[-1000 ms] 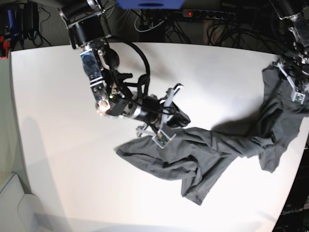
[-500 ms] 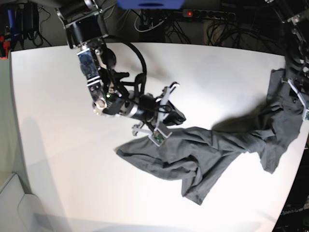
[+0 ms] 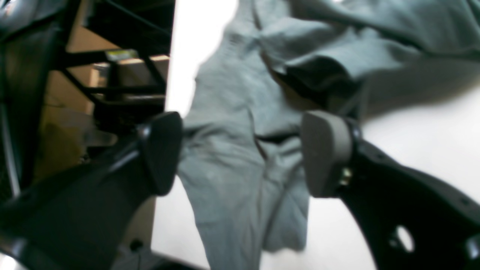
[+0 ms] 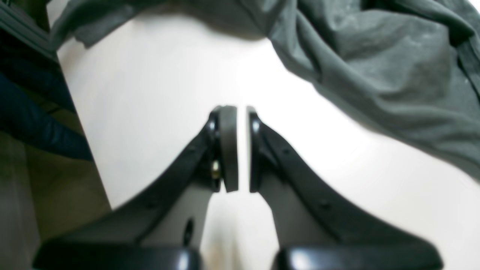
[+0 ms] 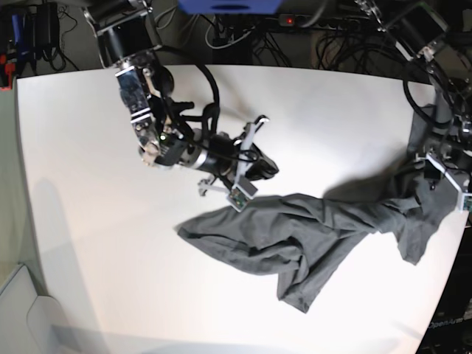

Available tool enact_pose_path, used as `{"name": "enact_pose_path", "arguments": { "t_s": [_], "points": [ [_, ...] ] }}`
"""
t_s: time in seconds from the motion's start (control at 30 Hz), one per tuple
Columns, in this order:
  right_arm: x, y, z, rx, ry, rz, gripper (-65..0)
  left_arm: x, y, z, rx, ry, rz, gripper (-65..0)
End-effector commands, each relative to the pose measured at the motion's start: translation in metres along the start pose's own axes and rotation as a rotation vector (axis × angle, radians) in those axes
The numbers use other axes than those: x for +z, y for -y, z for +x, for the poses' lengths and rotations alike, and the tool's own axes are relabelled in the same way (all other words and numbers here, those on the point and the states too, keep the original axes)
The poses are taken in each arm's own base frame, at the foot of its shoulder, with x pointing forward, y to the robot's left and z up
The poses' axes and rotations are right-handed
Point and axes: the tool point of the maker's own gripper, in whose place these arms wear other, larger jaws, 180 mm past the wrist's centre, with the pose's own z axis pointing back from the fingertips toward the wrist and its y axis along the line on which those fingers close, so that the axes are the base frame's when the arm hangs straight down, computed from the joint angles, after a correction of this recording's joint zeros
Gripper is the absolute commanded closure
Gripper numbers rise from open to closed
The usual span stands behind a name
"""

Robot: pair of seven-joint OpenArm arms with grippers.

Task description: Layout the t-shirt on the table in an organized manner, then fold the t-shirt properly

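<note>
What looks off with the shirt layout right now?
The t-shirt is bunched and twisted, not spread. One end lies at the table edge under the open left gripper, at the base view's right. The shut right gripper holds nothing.

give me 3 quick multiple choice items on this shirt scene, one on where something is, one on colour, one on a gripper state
1. Where does the t-shirt lie on the table in the base view?
A. far left corner
B. from the centre out to the right edge
C. hanging wholly off the front

2. What colour is the t-shirt?
A. dark grey
B. red
C. white

3. How do the left gripper's fingers stand?
A. clamped on a sleeve
B. shut on nothing
C. spread apart above the cloth

Answers:
1 B, the cloth stretches from mid-table to the right edge.
2 A, it is charcoal grey in every view.
3 C, the left wrist view shows a wide gap with the shirt lying below.
</note>
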Motion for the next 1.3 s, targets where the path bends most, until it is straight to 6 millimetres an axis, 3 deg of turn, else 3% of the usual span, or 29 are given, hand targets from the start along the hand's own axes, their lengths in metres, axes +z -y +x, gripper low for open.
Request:
{"name": "enact_pose_path", "arguments": {
  "t_s": [0.0, 0.2, 0.43, 0.53, 0.97, 1.27],
  "points": [
    [0.002, -0.001, 0.022, 0.018, 0.068, 0.012, -3.0, 0.001, -0.001, 0.025, -0.023, 0.087, -0.003, -51.2],
    [0.003, 0.001, 0.022, 0.018, 0.066, 0.008, -3.0, -0.001, 0.006, 0.039, -0.038, 0.139, -0.024, -51.9],
    [0.003, 0.001, 0.022, 0.018, 0.066, 0.008, -3.0, -0.023, 0.026, 0.029, 0.061, 0.108, -0.085, -51.8],
    [0.002, 0.001, 0.021, 0.015, 0.063, 0.008, -3.0, -0.033, 0.044, 0.025, 0.112, 0.097, -0.129, -51.8],
    [0.002, 0.001, 0.02, 0.014, 0.061, 0.008, -3.0, -0.038, 0.06, 0.028, 0.15, 0.101, -0.162, -51.4],
    [0.004, 0.005, 0.016, 0.019, 0.051, 0.001, -3.0, -0.049, 0.067, 0.022, 0.177, 0.074, -0.193, -32.2]
  ]
}}
